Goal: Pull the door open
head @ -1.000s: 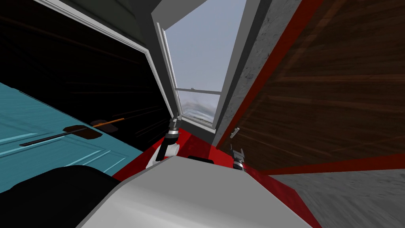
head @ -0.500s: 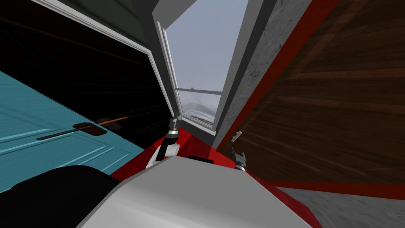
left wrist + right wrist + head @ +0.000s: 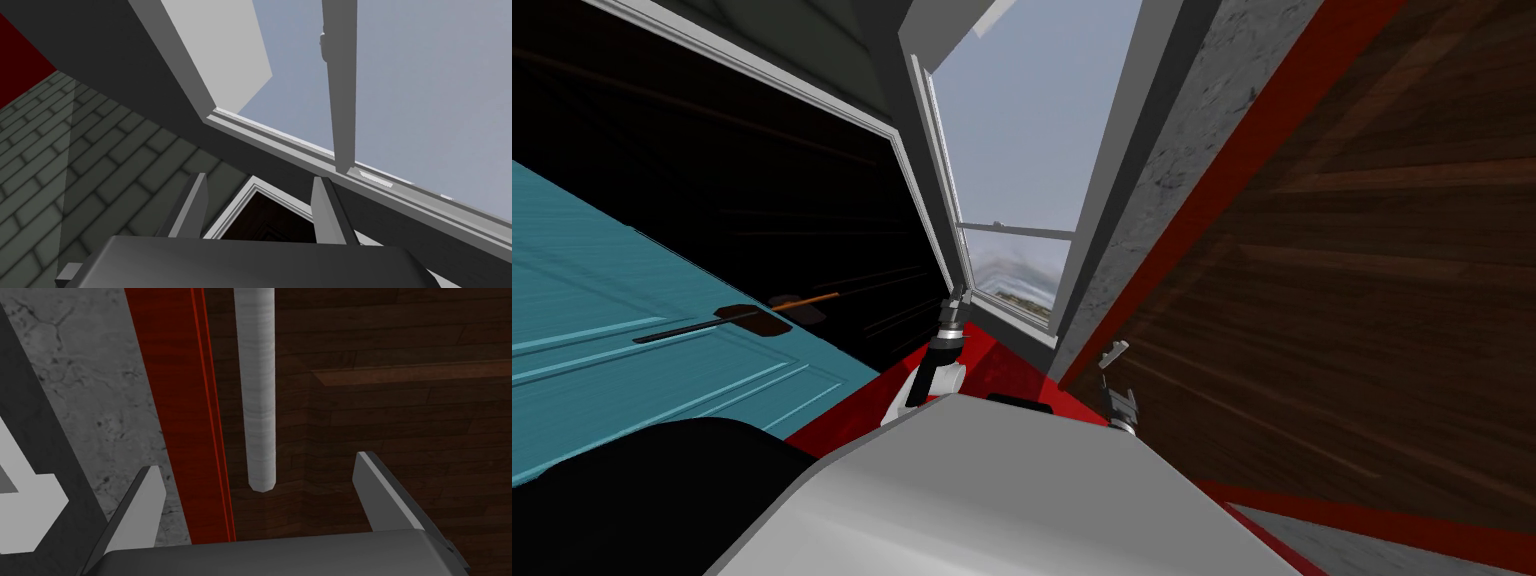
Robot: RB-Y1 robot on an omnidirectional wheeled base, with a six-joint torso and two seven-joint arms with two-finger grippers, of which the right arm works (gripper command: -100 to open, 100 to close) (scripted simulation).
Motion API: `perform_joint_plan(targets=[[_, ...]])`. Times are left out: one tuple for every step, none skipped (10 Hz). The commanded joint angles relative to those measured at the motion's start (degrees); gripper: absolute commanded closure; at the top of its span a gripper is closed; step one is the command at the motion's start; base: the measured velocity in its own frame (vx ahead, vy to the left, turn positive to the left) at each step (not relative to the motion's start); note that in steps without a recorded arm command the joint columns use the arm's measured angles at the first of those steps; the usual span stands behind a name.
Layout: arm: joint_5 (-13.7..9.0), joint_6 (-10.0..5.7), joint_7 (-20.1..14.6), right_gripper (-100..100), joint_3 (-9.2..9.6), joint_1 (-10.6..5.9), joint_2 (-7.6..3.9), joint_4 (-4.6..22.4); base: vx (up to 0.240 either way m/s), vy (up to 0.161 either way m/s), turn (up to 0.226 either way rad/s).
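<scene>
Since the right arm is the one at the door, I'll start there. The right end effector (image 3: 256,463) has its two thin light grey blade fingers (image 3: 142,503) spread wide apart, with nothing gripped. Looking along it, the free end of a pale grey round bar handle (image 3: 256,388) lines up in the gap between them, roughly centred and touching neither finger. How far ahead of the fingertips it sits, I honestly can't tell from the wrist camera.

The handle is on the dark brown plank-wood door (image 3: 400,413), close to the door's edge and running parallel to it. That edge butts right up against a glossy red door frame (image 3: 175,413), and beyond the frame is a grey marbled wall (image 3: 75,388).

From the head camera, the right end effector is just below the handle, near it but with a small gap, and the brown door takes up the whole right side.

The left end effector (image 3: 260,187) also has its fingers apart and holds nothing. It's raised out front by the lower corner of a grey-framed window (image 3: 1012,150), well apart from the handle.

Far left there's a teal panelled door (image 3: 612,330) with a dark lever (image 3: 702,327), swung out from a black area (image 3: 712,180).
</scene>
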Motion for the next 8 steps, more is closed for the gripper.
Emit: perform_joint_plan(targets=[[-0.26, 0.48, -0.12, -100, -0.76, -1.87, 0.18, 1.94, 0.071, -0.081, 0.102], [-0.40, 0.74, -0.13, -100, -1.18, -2.84, 0.30, 2.89, 0.073, -0.083, 0.066], [-0.55, 1.02, -0.13, -100, -1.62, -3.87, 0.44, 3.89, 0.061, -0.074, 0.058], [-0.70, 1.31, -0.13, -100, -2.07, -4.94, 0.57, 4.91, 0.056, -0.066, 0.067], [-0.86, 1.59, -0.13, -100, -2.53, -6.01, 0.71, 5.94, 0.060, -0.069, 0.075], [-1.00, 1.87, -0.13, -100, -2.96, -7.05, 0.85, 6.94, 0.058, -0.075, 0.063], [-1.14, 2.14, -0.13, -100, -3.37, -8.03, 0.98, 7.87, 0.068, -0.067, 0.077], [-1.36, 2.58, -0.14, -100, -4.04, -9.70, 1.22, 9.43, 0.076, -0.082, 0.100]])
